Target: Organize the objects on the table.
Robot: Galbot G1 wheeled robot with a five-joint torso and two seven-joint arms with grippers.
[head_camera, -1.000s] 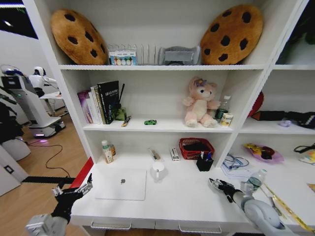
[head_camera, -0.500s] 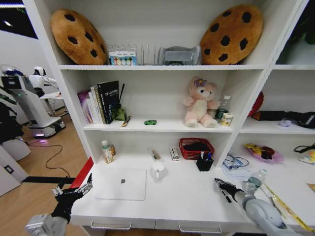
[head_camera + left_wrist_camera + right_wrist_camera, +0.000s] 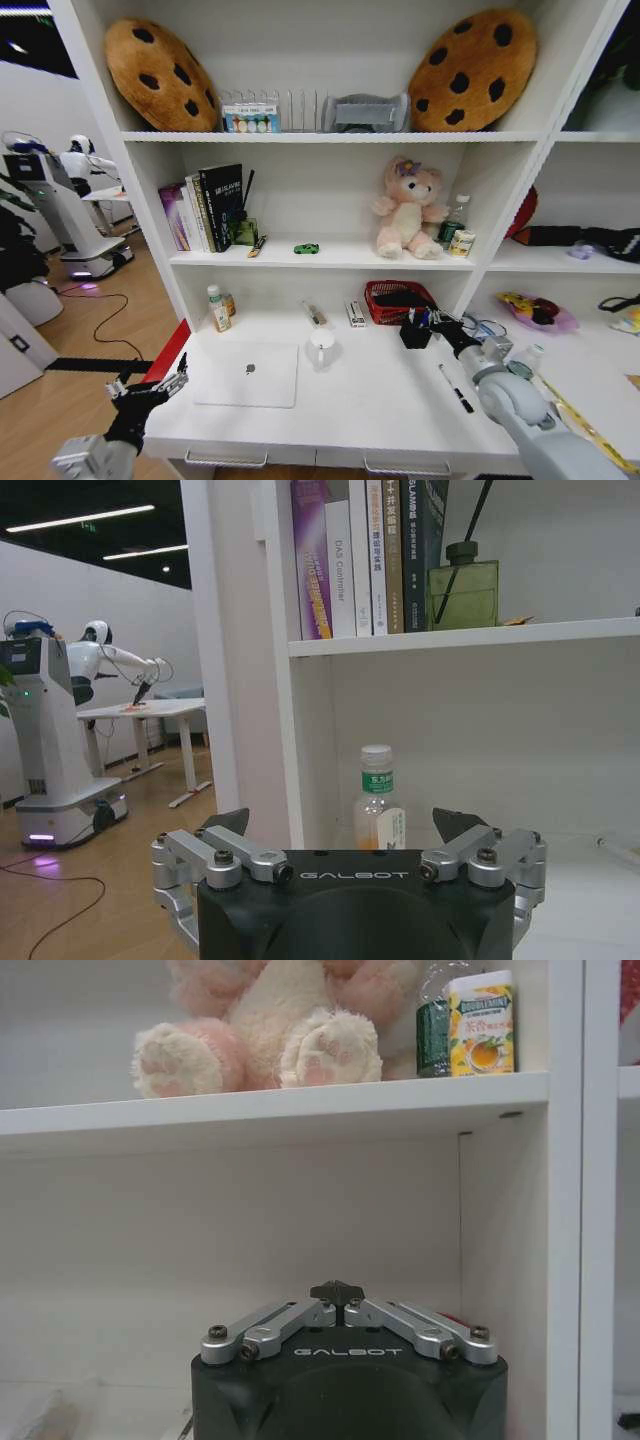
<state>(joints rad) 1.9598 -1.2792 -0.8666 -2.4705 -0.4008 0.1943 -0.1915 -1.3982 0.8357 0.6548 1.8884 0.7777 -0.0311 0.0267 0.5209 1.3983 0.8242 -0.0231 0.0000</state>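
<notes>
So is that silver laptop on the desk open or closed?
Closed. The laptop lies flat on the table, lid down, with its logo facing up and no screen or keyboard showing.

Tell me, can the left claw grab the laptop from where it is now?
No, it has to move first. The left claw hangs open just off the table's front-left corner, and the silver laptop lies flat well below it.

Table (image 3: 360, 410) and shelves (image 3: 330, 137): smooth white laminate, slight sheen. Laptop (image 3: 246, 374) matt silver metal; bear (image 3: 405, 210) and cushions (image 3: 160, 73) fuzzy plush cloth. Grippers (image 3: 350, 880): matt black plastic housing, brushed metal links; bottle (image 3: 377, 810) clear plastic.
</notes>
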